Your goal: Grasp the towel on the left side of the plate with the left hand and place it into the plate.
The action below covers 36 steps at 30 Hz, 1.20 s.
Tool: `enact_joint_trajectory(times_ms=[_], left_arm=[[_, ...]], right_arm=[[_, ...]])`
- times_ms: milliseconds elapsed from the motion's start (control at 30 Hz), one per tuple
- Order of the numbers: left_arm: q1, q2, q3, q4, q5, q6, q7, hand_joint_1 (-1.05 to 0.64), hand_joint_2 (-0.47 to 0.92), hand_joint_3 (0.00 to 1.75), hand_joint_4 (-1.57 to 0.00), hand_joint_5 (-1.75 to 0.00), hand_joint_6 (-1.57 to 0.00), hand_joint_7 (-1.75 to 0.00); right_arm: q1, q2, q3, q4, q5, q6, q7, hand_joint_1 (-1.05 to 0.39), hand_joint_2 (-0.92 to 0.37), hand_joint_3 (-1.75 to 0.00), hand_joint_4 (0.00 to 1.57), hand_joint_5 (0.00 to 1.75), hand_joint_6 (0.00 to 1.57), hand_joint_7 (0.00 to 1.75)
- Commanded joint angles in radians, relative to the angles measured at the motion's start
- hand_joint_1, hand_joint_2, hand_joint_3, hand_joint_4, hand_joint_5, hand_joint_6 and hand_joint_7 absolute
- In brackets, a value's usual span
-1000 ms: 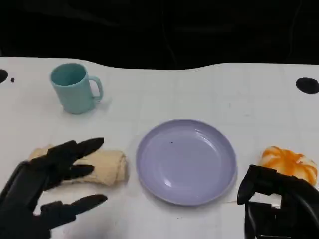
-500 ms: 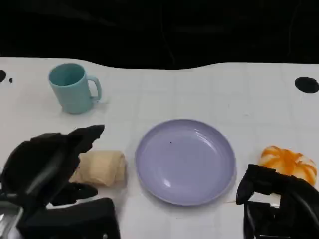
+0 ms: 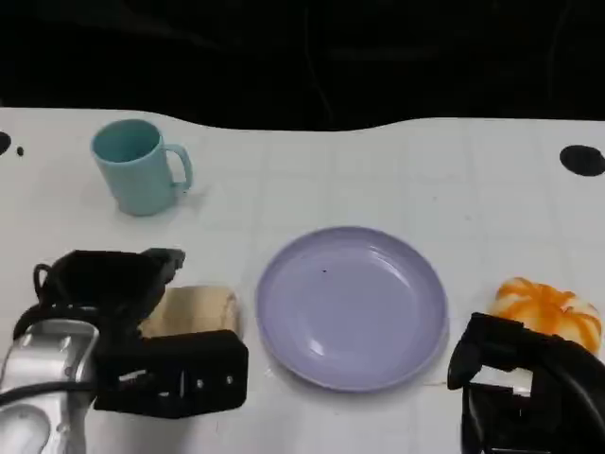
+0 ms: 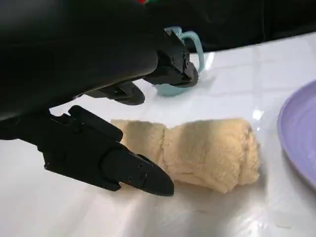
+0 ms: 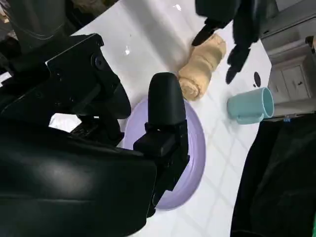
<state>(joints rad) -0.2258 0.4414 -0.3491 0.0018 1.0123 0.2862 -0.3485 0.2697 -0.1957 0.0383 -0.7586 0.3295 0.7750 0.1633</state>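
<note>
One rolled towel (image 4: 197,153) lies just left of plate (image 3: 352,305), long axis pointing at plate. Left hand (image 3: 123,312) poised over it, fingers spread either side, nothing gripped. Right hand (image 3: 525,388) far, state unclear.

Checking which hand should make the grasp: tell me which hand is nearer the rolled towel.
Left. The left hand is right at the towel, fingers spread on either side of the roll without closing. The right hand sits beyond the plate, near the orange object.
</note>
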Motion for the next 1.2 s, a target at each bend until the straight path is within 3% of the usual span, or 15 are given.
enact_joint_trajectory(times_ms=[33, 200, 267, 333, 367, 433, 467, 500, 600, 667, 800, 1000, 1100, 1200], left_arm=[[-0.055, -0.006, -0.029, 0.154, -0.009, -0.033, 0.077, -0.49, 0.85, 0.00, -0.50, -0.10, -0.37, -0.02], [-0.113, -0.028, -0.065, 0.360, -0.053, -0.111, 0.166, -0.42, 0.91, 0.02, -0.61, -0.10, -0.46, -0.03], [-0.120, -0.039, -0.061, 0.429, -0.086, -0.157, 0.241, -0.37, 0.92, 0.06, -0.81, -0.23, -0.63, -0.08], [-0.122, -0.041, -0.060, 0.486, -0.111, -0.207, 0.322, -0.33, 0.92, 0.12, -0.81, -0.59, -0.85, -0.06], [-0.123, -0.038, -0.063, 0.514, -0.120, -0.239, 0.368, -0.31, 0.92, 0.15, -0.83, -0.93, -1.01, -0.09], [-0.125, -0.030, -0.068, 0.553, -0.136, -0.290, 0.433, -0.29, 0.92, 0.15, -0.80, -1.53, -1.15, -0.11], [-0.119, -0.024, -0.066, 0.555, -0.143, -0.310, 0.463, -0.28, 0.92, 0.16, -0.80, -1.64, -1.18, -0.15], [-0.115, -0.019, -0.063, 0.554, -0.148, -0.324, 0.486, -0.27, 0.92, 0.17, -0.81, -1.69, -1.09, -0.40], [-0.098, -0.006, -0.048, 0.535, -0.163, -0.364, 0.578, -0.24, 0.92, 0.26, -0.84, -1.74, -0.70, -1.38], [-0.089, 0.000, -0.038, 0.519, -0.168, -0.379, 0.631, -0.25, 0.92, 0.30, -0.85, -1.75, -0.59, -1.67], [-0.066, 0.005, -0.023, 0.449, -0.153, -0.349, 0.660, -0.26, 0.91, 0.29, -0.77, -1.75, -0.51, -1.74], [-0.027, -0.004, 0.009, 0.336, -0.162, -0.320, 0.691, -0.26, 0.91, 0.28, -0.76, -1.75, -0.56, -1.75], [-0.010, -0.018, 0.022, 0.273, -0.164, -0.310, 0.697, -0.27, 0.87, 0.44, -0.79, -1.75, -0.58, -1.75], [0.004, -0.040, 0.025, 0.205, -0.163, -0.302, 0.695, -0.24, 0.72, 0.71, -0.81, -1.75, -0.60, -1.75]], right_arm=[[0.003, -0.007, -0.006, -0.012, 0.008, 0.014, -0.004, 0.01, -0.55, -1.43, 0.80, 1.75, 0.59, 1.75], [0.002, 0.000, -0.007, -0.017, 0.010, 0.020, -0.008, 0.01, -0.54, -1.43, 0.80, 1.75, 0.60, 1.75], [0.003, -0.003, -0.006, -0.016, 0.007, 0.017, -0.006, 0.01, -0.54, -1.43, 0.80, 1.75, 0.59, 1.75], [0.002, -0.004, -0.004, -0.019, 0.004, 0.023, -0.009, 0.01, -0.55, -1.43, 0.79, 1.75, 0.59, 1.75], [0.002, -0.005, -0.003, -0.020, 0.003, 0.023, -0.010, 0.01, -0.55, -1.42, 0.79, 1.75, 0.59, 1.75], [0.004, -0.004, -0.003, -0.019, 0.004, 0.019, -0.008, 0.01, -0.55, -1.42, 0.78, 1.75, 0.59, 1.75], [0.004, -0.003, -0.004, -0.016, 0.006, 0.014, -0.005, 0.00, -0.55, -1.42, 0.79, 1.75, 0.59, 1.75], [0.005, -0.002, -0.005, -0.014, 0.007, 0.011, -0.003, 0.00, -0.54, -1.42, 0.79, 1.75, 0.59, 1.75], [0.002, 0.000, -0.008, -0.013, 0.010, 0.016, -0.004, -0.01, -0.54, -1.42, 0.79, 1.75, 0.59, 1.75], [0.001, 0.001, -0.010, -0.012, 0.012, 0.018, -0.005, -0.01, -0.53, -1.42, 0.79, 1.75, 0.59, 1.75], [0.005, 0.004, -0.011, -0.006, 0.011, 0.002, -0.001, 0.00, -0.53, -1.43, 0.80, 1.75, 0.59, 1.75], [0.007, 0.001, -0.010, -0.003, 0.008, -0.002, 0.000, -0.01, -0.54, -1.42, 0.80, 1.75, 0.59, 1.75], [0.008, 0.003, -0.012, -0.002, 0.014, 0.004, 0.001, -0.01, -0.54, -1.41, 0.81, 1.75, 0.59, 1.75], [0.007, 0.000, -0.011, -0.003, 0.014, 0.008, 0.000, 0.00, -0.55, -1.41, 0.80, 1.75, 0.59, 1.75]])
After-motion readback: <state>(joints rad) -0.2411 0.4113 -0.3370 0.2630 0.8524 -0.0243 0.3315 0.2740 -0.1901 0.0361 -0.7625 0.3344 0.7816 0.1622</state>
